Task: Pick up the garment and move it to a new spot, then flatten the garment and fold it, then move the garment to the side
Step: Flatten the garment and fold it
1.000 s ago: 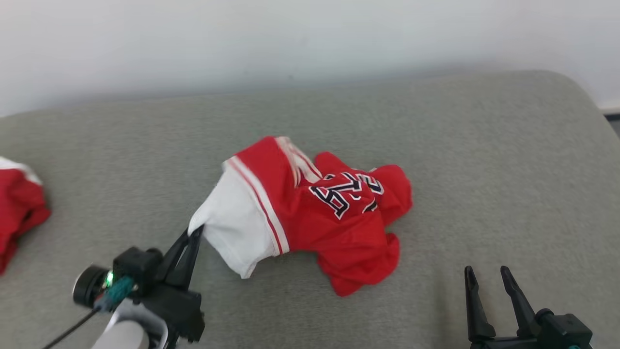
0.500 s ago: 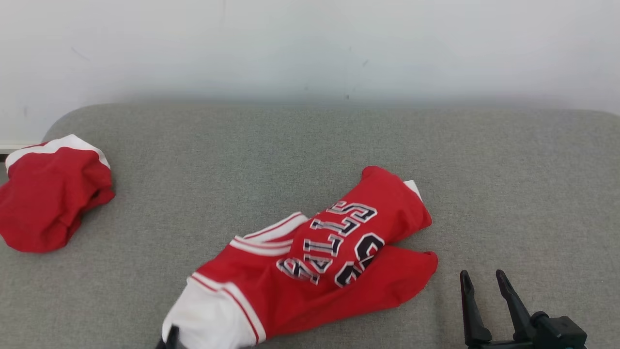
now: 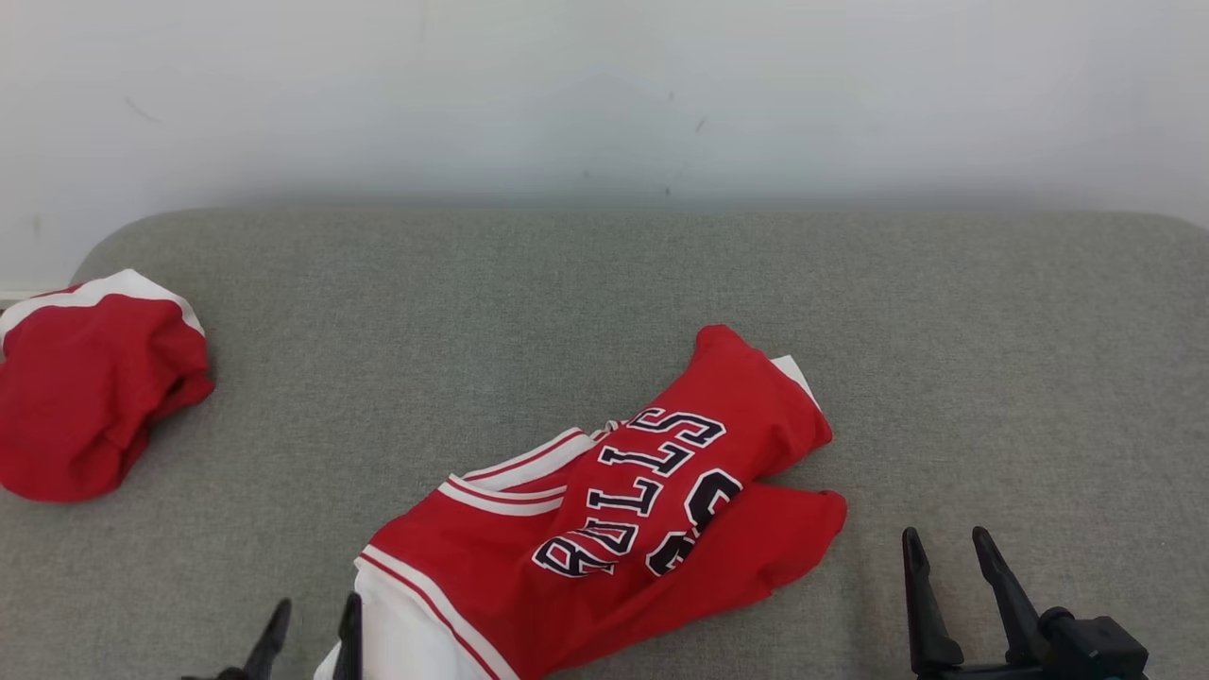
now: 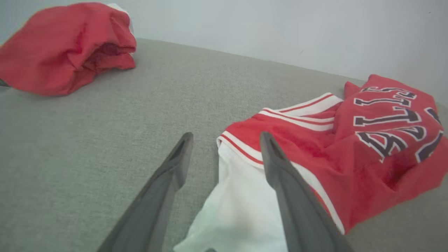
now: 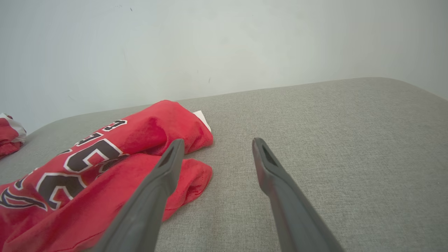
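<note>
Freed from my now-open left gripper (image 3: 318, 604), the garment (image 3: 604, 510) lies at the cushion's (image 3: 567, 302) front edge, my right gripper (image 3: 945, 536) open too

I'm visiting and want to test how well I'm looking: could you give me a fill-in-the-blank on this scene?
The jersey on the grey cushion is mostly ____ with white trim.
The left gripper is ____, with the jersey's white part lying between its fingers.
The right gripper holds ____.
A second crumpled garment lies to the robot's ____.
Missing words: red; open; nothing; left.
</note>
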`<state>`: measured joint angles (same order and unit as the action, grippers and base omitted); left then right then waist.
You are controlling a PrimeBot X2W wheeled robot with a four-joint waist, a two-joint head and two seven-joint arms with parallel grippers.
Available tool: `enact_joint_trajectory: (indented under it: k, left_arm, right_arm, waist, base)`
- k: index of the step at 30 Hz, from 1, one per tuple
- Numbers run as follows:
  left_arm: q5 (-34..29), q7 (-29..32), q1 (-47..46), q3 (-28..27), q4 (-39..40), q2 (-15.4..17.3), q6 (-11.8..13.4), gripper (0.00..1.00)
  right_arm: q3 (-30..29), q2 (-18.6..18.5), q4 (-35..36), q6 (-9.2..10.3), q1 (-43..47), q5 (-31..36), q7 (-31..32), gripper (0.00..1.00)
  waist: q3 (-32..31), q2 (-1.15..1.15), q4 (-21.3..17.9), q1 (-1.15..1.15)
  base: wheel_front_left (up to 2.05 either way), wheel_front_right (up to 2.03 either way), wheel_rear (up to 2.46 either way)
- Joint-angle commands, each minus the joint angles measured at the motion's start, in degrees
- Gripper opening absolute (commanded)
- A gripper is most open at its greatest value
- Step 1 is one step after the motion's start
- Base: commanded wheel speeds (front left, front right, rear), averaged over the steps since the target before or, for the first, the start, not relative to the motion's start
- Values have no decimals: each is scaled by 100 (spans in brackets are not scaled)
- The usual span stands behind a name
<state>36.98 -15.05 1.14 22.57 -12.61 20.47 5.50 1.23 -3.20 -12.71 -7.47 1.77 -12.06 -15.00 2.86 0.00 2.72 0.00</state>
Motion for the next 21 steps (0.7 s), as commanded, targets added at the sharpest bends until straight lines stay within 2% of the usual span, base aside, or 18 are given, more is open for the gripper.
enact_joint_trajectory:
  k: [1,7,13,21]
  left_arm:
    - [-360,-16,-85,-400,284,-147,-43,100]
    - [-955,-18,-85,-1074,703,-407,-198,100]
    - [-1361,-17,-100,-1533,945,-580,-250,100]
    - [-1725,-18,160,-2059,1010,-845,-449,100]
  right_arm:
    - [-11,-9,-6,-5,29,-2,-28,100]
    - [37,5,-28,-5,2,-44,-28,100]
    - [15,19,6,-5,-3,-50,-28,100]
    - [-20,27,39,-5,70,-50,-27,100]
  waist:
    - [-38,0,-31,0]
    - [-86,0,-172,0]
    - [-113,0,-342,0]
    - [-170,0,-501,0]
  base:
    - [0,0,0]
    - [0,0,0]
    - [0,0,0]
    - [0,0,0]
